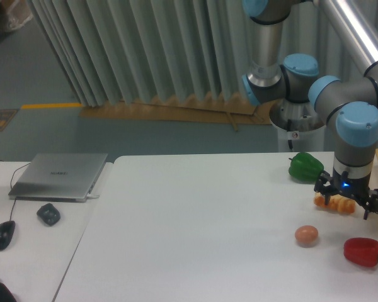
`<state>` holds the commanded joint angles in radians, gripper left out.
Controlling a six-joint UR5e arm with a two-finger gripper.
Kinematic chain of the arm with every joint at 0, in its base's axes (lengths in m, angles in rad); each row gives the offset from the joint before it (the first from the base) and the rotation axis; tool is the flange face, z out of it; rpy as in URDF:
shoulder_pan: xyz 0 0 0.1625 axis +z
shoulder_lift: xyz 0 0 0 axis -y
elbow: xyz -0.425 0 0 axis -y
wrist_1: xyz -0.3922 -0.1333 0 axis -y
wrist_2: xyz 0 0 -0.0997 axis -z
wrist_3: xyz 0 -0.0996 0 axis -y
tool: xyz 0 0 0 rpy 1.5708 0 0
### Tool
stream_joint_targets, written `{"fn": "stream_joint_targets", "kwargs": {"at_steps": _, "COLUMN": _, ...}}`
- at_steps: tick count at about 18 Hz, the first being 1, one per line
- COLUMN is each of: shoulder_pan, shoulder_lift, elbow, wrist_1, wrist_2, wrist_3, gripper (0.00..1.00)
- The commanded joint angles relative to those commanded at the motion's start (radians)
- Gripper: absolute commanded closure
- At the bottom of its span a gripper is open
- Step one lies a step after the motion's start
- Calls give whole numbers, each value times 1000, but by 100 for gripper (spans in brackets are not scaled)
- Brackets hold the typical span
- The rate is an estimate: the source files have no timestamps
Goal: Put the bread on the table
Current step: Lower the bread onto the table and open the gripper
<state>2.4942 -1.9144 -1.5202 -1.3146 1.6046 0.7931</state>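
Grey pleated curtains hang behind the white table (195, 220), where the arm's claw (349, 202) sits low at the right side, its fingers open above the bread (334, 203), an orange ridged roll lying on the tabletop. A green pepper (305, 167) lies just behind it, an egg (307, 235) and a red pepper (361, 251) in front. On a separate desk at the left rest a laptop (60, 175) and a mouse (3, 234).

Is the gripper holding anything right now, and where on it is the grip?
The gripper is holding nothing, so there is no grip on anything. Its fingers are open, and the bread lies on the table below them.
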Motion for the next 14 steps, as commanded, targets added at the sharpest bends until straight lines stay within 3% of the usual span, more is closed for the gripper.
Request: {"fn": "stream_joint_targets", "kwargs": {"at_steps": 14, "shoulder_pan": -8, "shoulder_lift": 2, "elbow": -14, "wrist_1": 49, "wrist_2": 15, "wrist_3": 0, "gripper": 0}}
